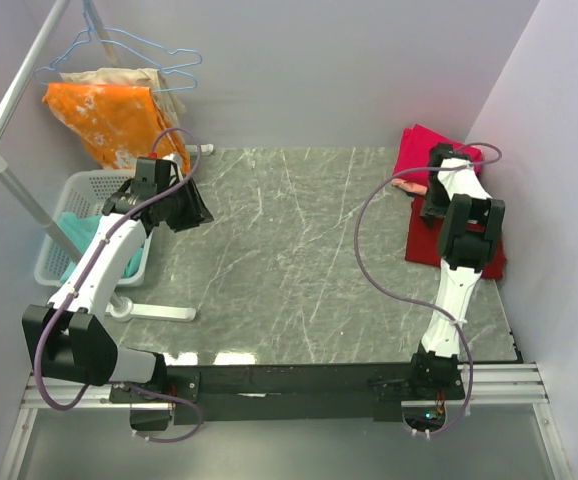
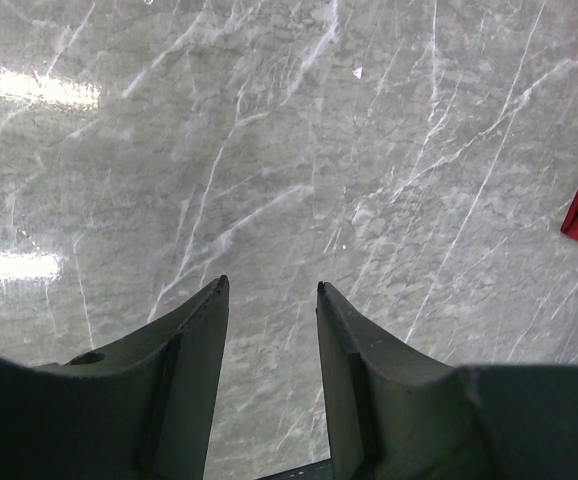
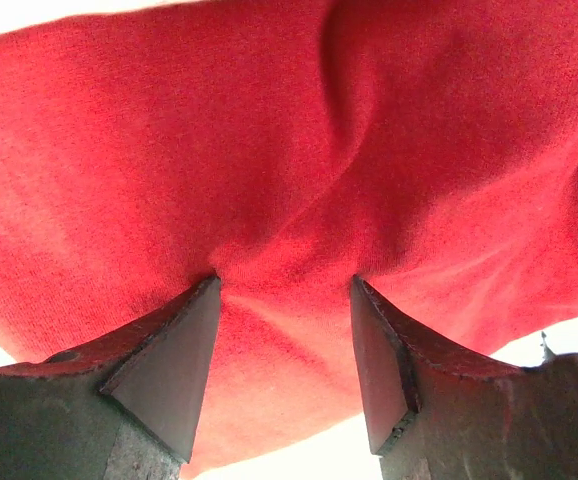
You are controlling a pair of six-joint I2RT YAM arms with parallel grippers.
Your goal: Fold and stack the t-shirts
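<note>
Right fingers (image 3: 184,340) spread wide, tips pressed into the red t-shirt (image 3: 269,140); left fingers (image 2: 194,340) parted, empty, hover over the surface (image 2: 289,130)

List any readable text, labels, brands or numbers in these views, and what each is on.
None readable in any view.
The red t-shirt, basket and marble table carry no print that shows.
The white marks on the orange cloth are a pattern, not letters.
</note>
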